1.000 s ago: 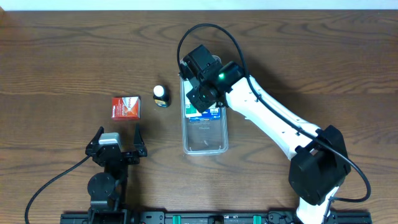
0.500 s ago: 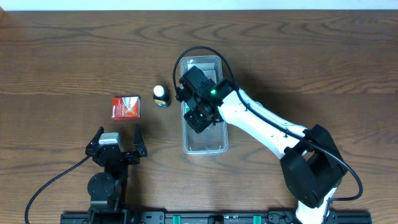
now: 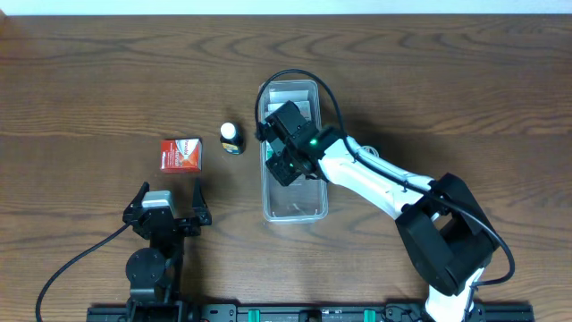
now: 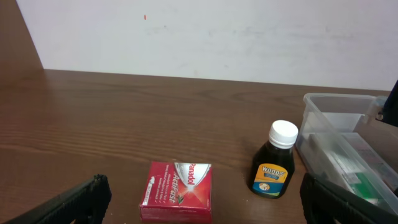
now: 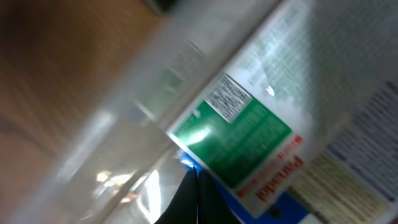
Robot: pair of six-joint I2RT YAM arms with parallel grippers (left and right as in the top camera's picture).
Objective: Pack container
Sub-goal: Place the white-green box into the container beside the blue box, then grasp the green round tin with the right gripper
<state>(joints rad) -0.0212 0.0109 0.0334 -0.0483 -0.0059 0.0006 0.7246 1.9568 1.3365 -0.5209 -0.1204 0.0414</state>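
Brown wooden table (image 3: 89, 72), white wall (image 4: 217, 31) behind

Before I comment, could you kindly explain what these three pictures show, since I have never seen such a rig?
Two robot arms stand at a wooden table. The overhead picture looks straight down; the other two come from cameras on each wrist. The left gripper rests open and empty, facing a red box and a small dark bottle. The right gripper hangs over the clear container, where its blurred camera shows a green-labelled box. Its fingers look closed; whether they grip anything, I cannot tell.
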